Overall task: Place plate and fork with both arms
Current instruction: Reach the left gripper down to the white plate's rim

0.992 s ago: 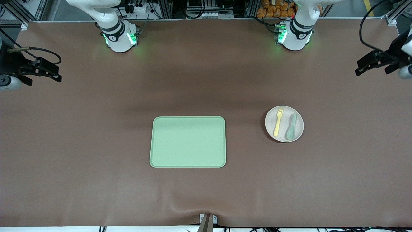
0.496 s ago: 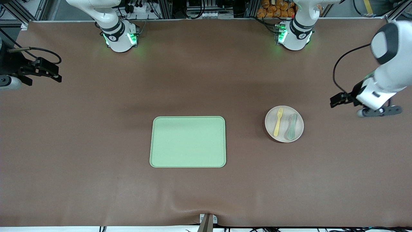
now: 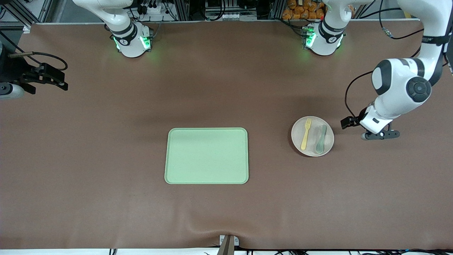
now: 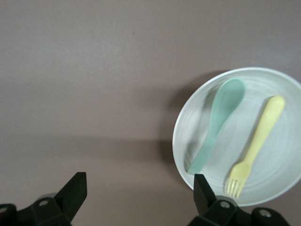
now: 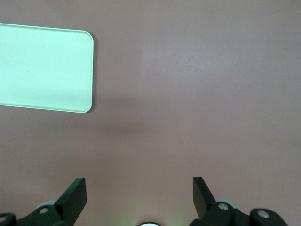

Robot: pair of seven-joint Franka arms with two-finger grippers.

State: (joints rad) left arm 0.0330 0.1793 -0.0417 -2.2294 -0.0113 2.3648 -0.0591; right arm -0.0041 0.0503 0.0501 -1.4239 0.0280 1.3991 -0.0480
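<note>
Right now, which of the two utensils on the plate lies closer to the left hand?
The muted green spoon: it lies on the plate on the side toward the left hand, while the yellow fork lies toward the tray.

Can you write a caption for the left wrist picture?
Open left gripper over the table, beside a plate holding a fork and spoon.

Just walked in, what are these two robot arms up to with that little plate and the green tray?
Nothing has been picked up yet. The plate sits on the table toward the left arm's end, with the fork and a green spoon lying in it. The left gripper hangs open over the table right beside the plate, holding nothing. The right gripper waits open at its own end of the table. The green tray lies bare mid-table.
</note>
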